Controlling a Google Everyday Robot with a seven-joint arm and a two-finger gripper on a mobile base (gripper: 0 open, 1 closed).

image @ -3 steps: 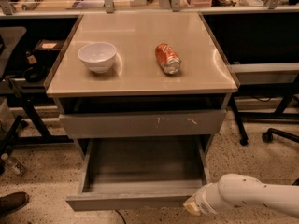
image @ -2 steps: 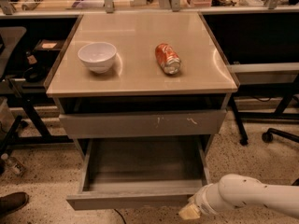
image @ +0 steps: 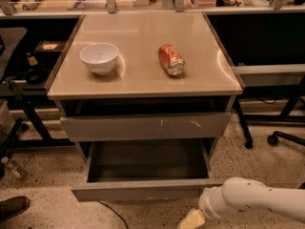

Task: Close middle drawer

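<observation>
The middle drawer (image: 145,170) stands pulled well out from the cabinet under the table (image: 138,78), its grey tray interior open to view and its plain flat front facing the camera low in the view. Directly above it sits another grey drawer front (image: 143,126), marked with a few white scratches right of centre and nearly flush with the cabinet. The white robot arm (image: 252,202) reaches in from the lower right edge, and its pale yellowish claw (image: 192,219) hangs at the very bottom of the view. It is just below and beside the right end of the middle drawer's front. The claw is spread wide open, but I cannot tell whether it touches the drawer front. On the beige table top a white bowl (image: 99,57) stands upright toward the left, and an orange soda can (image: 171,59) lies on its side to the right, well apart from the bowl. On the speckled floor at the left, a dark shoe (image: 12,207) shows at the edge, with a small bottle (image: 11,168) a little above it. At the right, the wheeled base of a chair (image: 279,136) stands near the cabinet.
</observation>
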